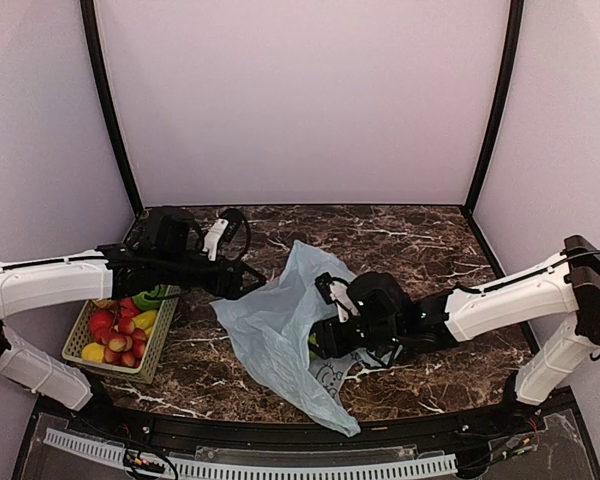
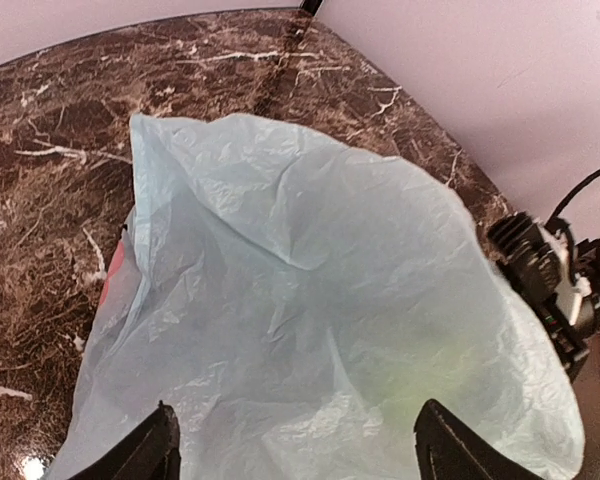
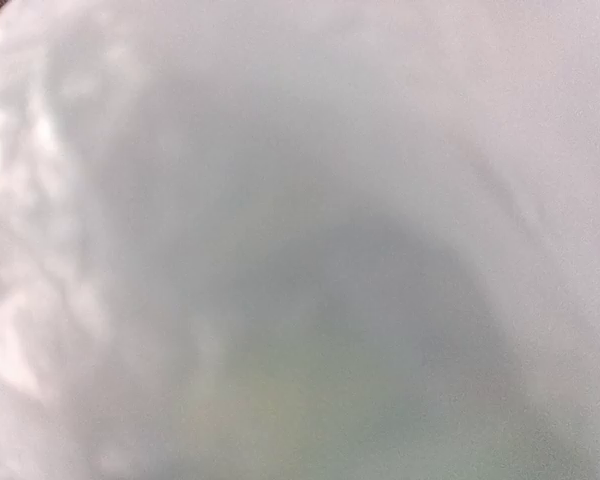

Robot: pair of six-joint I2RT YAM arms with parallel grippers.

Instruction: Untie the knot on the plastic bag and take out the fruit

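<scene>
The pale blue-green plastic bag [image 1: 275,335] lies crumpled in the middle of the marble table and fills the left wrist view [image 2: 310,300]. No knot shows on it. My left gripper [image 2: 305,455] is open at the bag's left upper edge [image 1: 248,283], with only bag film ahead of its fingertips [image 2: 160,450]. My right gripper reaches into the bag from the right; its black wrist [image 1: 375,310] shows, but the fingers are hidden under plastic. A green fruit glows faintly through the film [image 2: 450,375], and a green spot shows by the right wrist [image 1: 313,346]. The right wrist view is only blurred plastic [image 3: 300,240].
A woven basket [image 1: 80,335] at the left holds several red and yellow fruits and a green one [image 1: 148,298], under my left arm. Something red shows at the bag's left edge [image 2: 115,290]. Pale walls with black posts close in the back and sides.
</scene>
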